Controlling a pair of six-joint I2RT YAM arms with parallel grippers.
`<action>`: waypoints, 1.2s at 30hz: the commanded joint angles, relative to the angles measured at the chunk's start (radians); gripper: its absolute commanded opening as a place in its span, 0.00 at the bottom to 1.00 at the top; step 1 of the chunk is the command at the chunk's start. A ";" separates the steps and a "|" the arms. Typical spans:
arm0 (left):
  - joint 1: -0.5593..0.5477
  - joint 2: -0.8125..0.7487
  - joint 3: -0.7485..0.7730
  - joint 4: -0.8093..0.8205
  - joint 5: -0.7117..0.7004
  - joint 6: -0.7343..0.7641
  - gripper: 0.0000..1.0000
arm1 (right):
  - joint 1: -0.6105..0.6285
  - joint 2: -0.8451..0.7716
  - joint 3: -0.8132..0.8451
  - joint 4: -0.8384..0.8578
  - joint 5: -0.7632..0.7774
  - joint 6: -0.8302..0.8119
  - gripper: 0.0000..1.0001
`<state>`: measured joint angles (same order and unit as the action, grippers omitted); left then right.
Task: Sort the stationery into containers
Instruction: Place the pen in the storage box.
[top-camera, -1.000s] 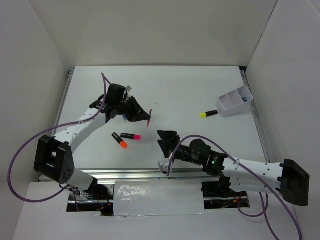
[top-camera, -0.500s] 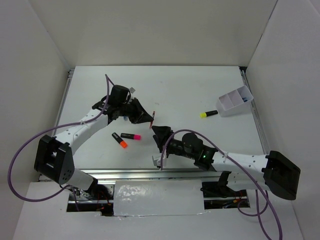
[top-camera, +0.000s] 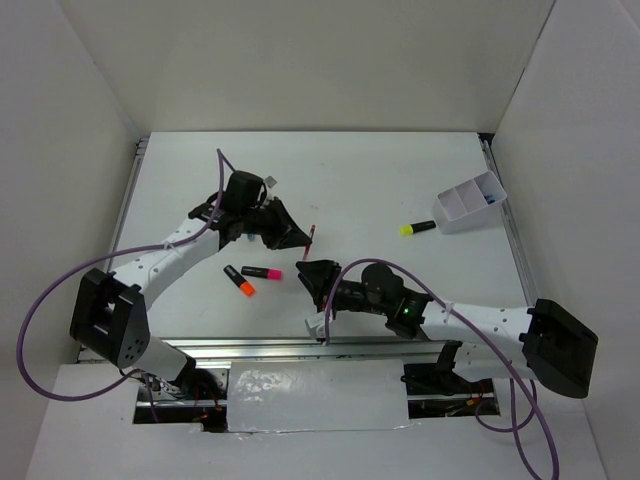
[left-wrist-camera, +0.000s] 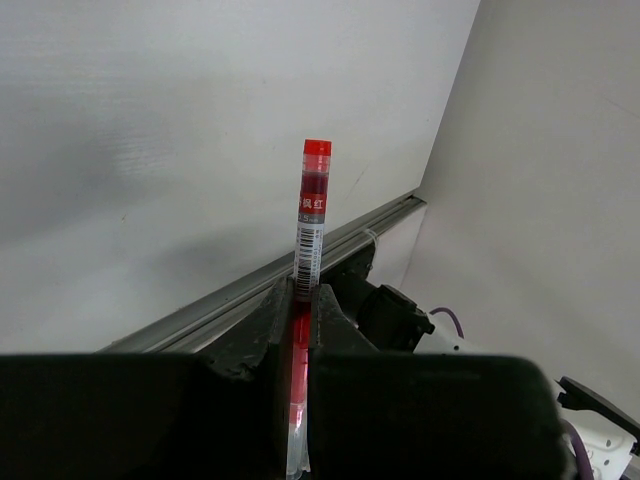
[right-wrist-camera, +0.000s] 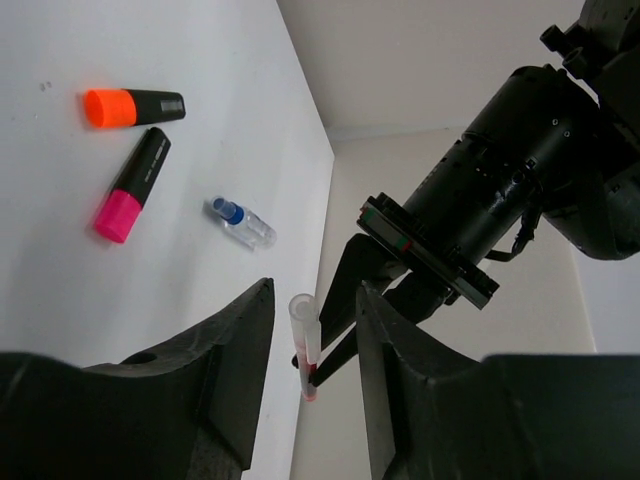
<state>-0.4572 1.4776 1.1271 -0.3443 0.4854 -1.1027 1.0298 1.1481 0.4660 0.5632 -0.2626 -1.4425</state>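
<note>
Right wrist view: my right gripper (right-wrist-camera: 315, 300), newly advanced, is standing open around the red pen (right-wrist-camera: 305, 350); my left gripper (left-wrist-camera: 302, 292) is clamping it, probably for a handover.

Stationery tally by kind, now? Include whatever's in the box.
Highlighters: 3 (pink, orange, yellow)
Red pen: 1, held in the left gripper
Clear blue-capped bottle: 1
Blue item in the box: 1, kind unclear
Total: 6

A back wall (top-camera: 320, 60), a left wall (top-camera: 50, 150) and a right wall (top-camera: 585, 110), all plain white, are closing in the white table (top-camera: 370, 175). Soft even light is falling on it. A metal rail (top-camera: 240, 346) is running along its near edge.
</note>
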 joint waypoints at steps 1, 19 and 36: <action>-0.015 0.010 0.049 0.010 0.019 0.010 0.00 | -0.011 0.004 0.046 0.000 -0.038 -0.022 0.44; -0.021 -0.002 0.039 0.027 0.013 0.030 0.69 | -0.043 0.038 0.030 0.088 0.016 -0.052 0.00; 0.288 -0.089 0.100 0.416 -0.012 0.267 0.99 | -0.742 -0.223 0.341 -0.241 0.102 1.297 0.00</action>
<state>-0.1997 1.3888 1.2343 -0.0677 0.4118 -0.9089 0.4503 0.9112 0.7216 0.3866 -0.1928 -0.6128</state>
